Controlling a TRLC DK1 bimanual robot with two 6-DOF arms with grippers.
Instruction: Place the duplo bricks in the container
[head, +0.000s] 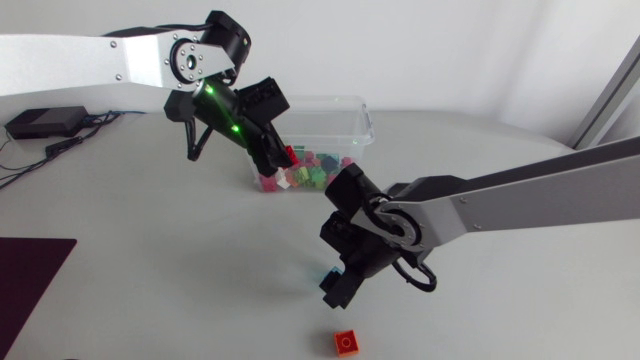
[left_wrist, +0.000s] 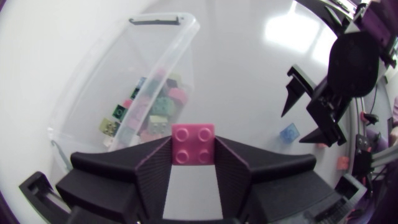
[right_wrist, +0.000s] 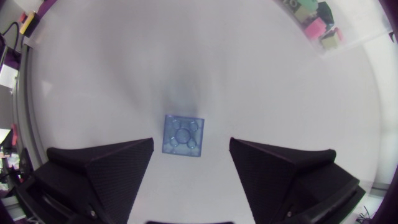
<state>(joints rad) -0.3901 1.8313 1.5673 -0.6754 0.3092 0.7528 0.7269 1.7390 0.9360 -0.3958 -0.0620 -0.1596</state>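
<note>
In the head view's upper left, my left gripper pinches a pink square duplo brick by the clear plastic container of mixed bricks. Lower centre, my right gripper hangs wide open over a translucent blue brick on the white bench. A red brick lies below it.

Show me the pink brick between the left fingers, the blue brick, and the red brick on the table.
pink brick (left_wrist: 193, 144), left wrist view, on its studded top face.
blue brick (right_wrist: 183, 135), right wrist view, on the middle of its top face.
red brick (head: 347, 342), head view, on its top face.
</note>
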